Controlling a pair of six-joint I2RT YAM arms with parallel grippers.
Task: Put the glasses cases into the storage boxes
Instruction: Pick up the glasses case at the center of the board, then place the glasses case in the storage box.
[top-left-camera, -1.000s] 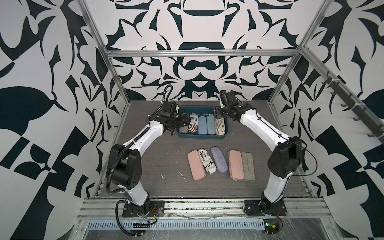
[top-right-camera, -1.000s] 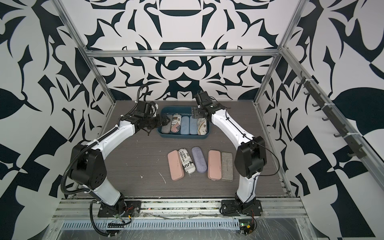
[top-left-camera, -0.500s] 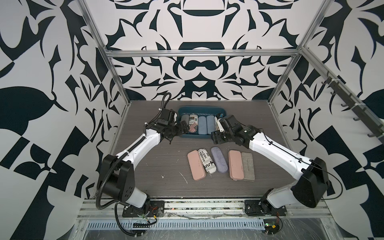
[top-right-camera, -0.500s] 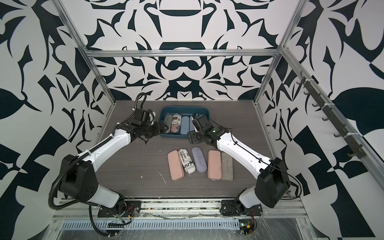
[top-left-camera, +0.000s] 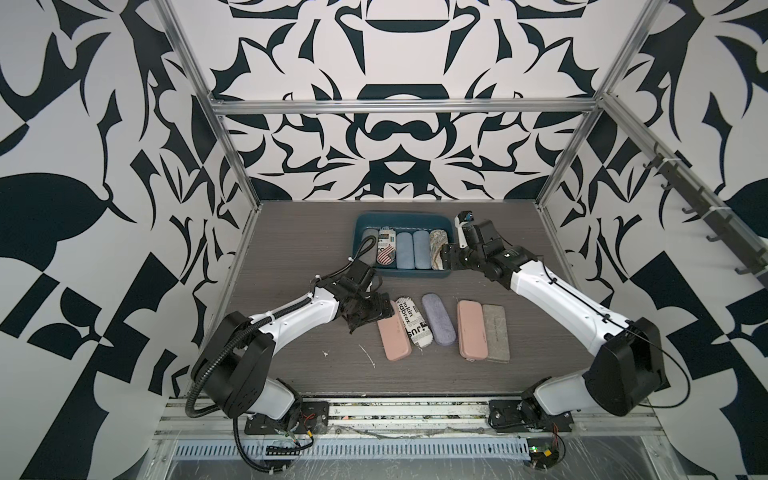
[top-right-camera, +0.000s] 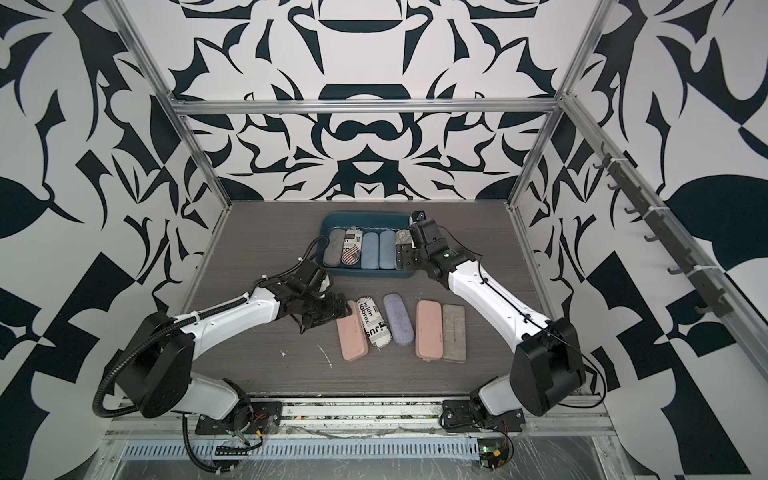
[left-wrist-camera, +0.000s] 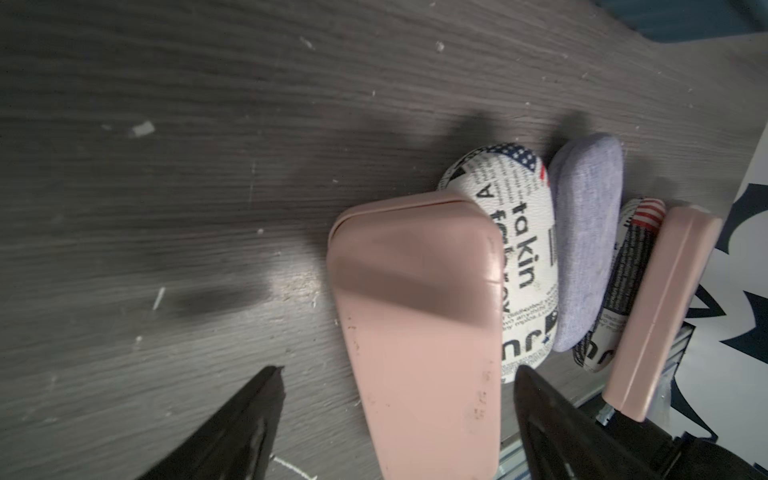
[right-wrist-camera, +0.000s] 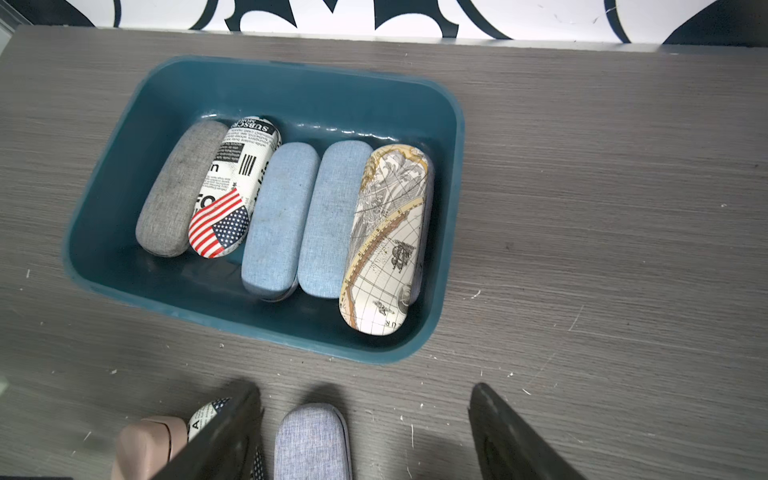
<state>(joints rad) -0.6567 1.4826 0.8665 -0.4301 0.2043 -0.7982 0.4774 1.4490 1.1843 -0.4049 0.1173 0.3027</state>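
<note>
Grey wood-grain counter inside black-and-white patterned walls. Toward the back, a teal storage box, packed side by side with a grey felt case, a flag newspaper case, two light blue cases and, at the right end, a map-print case. Nearer the front, out on the bare counter, a row of five more: a pink case touching a newspaper-print case, then a lavender case, then a second pink case and a flat grey case pressed together. Left pincer low over the pink case's end nearest the box, jaws spread wide to either side of it, not clamped on it, gripping nothing. Right pincer above the counter by the box's right front corner, jaws likewise wide apart, empty.
</note>
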